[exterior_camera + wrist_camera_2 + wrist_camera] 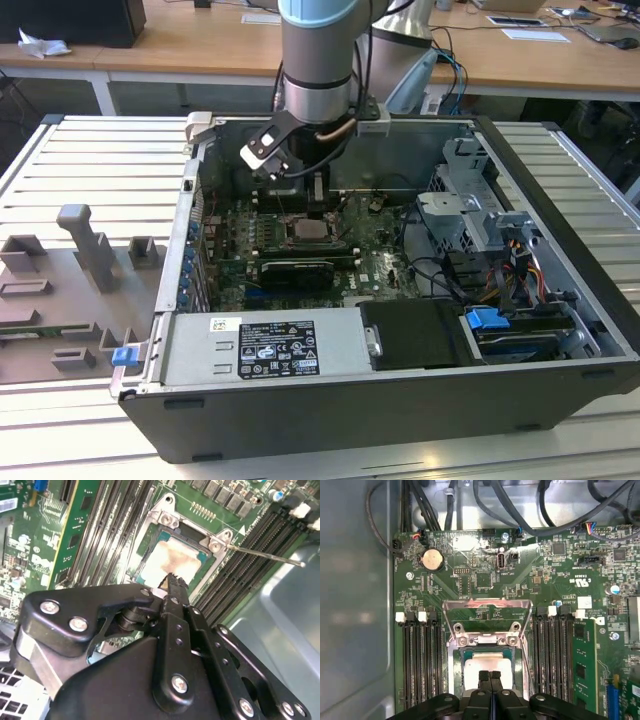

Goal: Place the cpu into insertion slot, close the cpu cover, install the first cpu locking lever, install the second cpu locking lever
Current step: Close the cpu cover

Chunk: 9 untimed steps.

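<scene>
Slatted table [90, 160], desks [200, 45] behind, cpu [175, 560] in case [330, 420]

Looks like a robotics lab: a robot arm [318, 50] over an opened PC tower [300, 425] on a slatted metal desk [100, 160], grey fixtures [90, 245] alongside, cluttered wooden desks [200, 45] behind.

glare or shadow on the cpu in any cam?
Second wrist view: cpu top washed pale by glare, claw covers one edge. First wrist view: cpu evenly lit, bright streak on the raised cpu cover. Exterior view: insertion slot dim under the arm.
</scene>
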Each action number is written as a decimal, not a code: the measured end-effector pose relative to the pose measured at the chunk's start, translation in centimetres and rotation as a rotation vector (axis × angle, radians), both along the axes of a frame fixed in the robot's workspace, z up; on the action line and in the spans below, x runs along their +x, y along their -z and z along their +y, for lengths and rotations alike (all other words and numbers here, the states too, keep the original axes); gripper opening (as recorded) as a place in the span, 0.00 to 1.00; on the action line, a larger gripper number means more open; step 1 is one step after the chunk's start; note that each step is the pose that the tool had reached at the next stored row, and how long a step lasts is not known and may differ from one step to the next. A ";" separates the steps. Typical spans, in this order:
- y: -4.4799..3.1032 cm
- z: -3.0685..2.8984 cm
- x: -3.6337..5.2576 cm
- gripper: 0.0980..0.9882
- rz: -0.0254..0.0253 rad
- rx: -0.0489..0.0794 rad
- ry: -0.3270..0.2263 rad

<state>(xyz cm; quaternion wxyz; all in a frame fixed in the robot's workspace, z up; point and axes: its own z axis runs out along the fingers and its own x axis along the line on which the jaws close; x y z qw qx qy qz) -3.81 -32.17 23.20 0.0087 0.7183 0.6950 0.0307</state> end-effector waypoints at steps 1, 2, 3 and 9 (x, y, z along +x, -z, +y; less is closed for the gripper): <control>-0.08 0.00 0.00 0.01 0.0000 0.000 0.000; -0.12 0.00 0.00 0.01 0.0000 0.000 0.000; -0.31 0.00 0.00 0.01 0.0000 0.000 0.000; -1.55 0.00 0.00 0.01 -0.0002 -0.001 0.000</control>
